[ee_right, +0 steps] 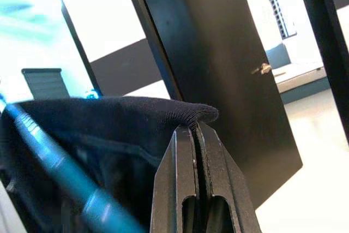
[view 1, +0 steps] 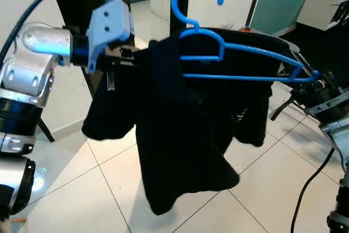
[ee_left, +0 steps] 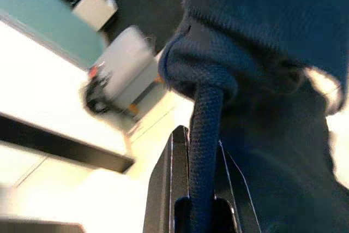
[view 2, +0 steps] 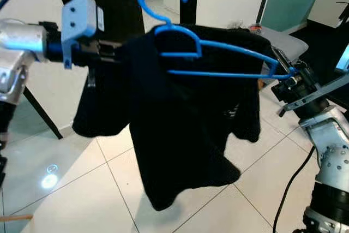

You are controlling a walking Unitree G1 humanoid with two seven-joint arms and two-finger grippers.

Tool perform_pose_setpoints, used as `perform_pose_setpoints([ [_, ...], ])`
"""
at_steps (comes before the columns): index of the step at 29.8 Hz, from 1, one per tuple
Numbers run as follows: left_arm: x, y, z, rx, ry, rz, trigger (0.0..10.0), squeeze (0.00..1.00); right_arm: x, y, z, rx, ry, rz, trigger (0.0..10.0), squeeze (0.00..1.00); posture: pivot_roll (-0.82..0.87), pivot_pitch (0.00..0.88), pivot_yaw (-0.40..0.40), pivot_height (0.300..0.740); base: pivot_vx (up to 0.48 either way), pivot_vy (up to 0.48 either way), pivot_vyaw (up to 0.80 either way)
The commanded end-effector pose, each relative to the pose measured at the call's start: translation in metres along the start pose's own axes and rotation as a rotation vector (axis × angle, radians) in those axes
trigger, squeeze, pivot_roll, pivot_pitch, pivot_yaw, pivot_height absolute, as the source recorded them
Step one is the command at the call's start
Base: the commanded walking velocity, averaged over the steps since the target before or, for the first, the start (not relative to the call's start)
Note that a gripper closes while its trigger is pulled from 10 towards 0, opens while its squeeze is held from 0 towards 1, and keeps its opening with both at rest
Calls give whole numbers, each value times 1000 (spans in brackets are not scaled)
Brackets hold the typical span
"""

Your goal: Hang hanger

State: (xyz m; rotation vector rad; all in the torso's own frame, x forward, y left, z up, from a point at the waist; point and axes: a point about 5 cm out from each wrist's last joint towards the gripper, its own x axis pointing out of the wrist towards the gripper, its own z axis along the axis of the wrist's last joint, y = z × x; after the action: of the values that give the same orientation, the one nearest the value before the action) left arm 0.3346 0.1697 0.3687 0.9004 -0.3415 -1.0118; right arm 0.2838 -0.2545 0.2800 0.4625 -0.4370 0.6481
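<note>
Holding a dark garment (view 1: 185, 135) in mid-air between both arms, above a pale tiled floor (view 1: 262, 189). A blue hanger (view 1: 229, 53) sits partly inside the garment: hook upright above the collar, one shoulder arm and the lower bar exposed and running toward the robot's right.

Left end effector (ee_left: 196, 189): in the left wrist view the two black fingers (ee_left: 163, 189) are clamped on a dark ribbed fold of the cloth. In the head views this grip sits at the garment's left upper edge, and one sleeve hangs below it.

Right end effector (ee_right: 196, 189): fingers pressed together on the hem of the fabric, with the blue hanger's bar passing just beside them. In the head views this grip is at the right tip of the hanger.

The garment's body droops between the two grips, its lower edge well above the floor. A dark door (ee_right: 229, 69) with a handle stands behind. No container in the frames.
</note>
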Motion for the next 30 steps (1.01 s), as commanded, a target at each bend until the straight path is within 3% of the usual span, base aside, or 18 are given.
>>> perform_pose_setpoints([
  [1, -11, 10, -1, 30, 50, 61, 10000, 0, 1, 4, 3, -4, -1, 28, 0, 0, -10, 59, 10, 740, 0, 0, 0],
  [13, -22, 30, -18, 46, 221, 203, 10000, 0, -3, 5, 1, -10, 24, 28, 0, 0, -9, 64, 12, 740, 0, 0, 0],
  [22, -26, 35, -28, 77, 319, 243, 9961, 0, -3, 6, -4, -10, 50, 34, 0, 0, -8, 66, 10, 740, 0, 0, 0],
  [26, -18, 33, -30, 117, 367, 252, 10000, 0, 0, 7, -6, -3, 56, 38, 0, 0, -5, 69, 9, 740, 0, 0, 0],
  [29, 6, 16, -24, 92, 276, 180, 10000, 0, 7, 12, -16, -3, 91, 61, 0, 0, -3, 68, 8, 740, 0, 0, 0],
  [30, 6, 16, -24, 92, 276, 180, 10000, 0, 7, 12, -16, -3, 91, 61, 0, 0, -3, 68, 8, 740, 0, 0, 0],
])
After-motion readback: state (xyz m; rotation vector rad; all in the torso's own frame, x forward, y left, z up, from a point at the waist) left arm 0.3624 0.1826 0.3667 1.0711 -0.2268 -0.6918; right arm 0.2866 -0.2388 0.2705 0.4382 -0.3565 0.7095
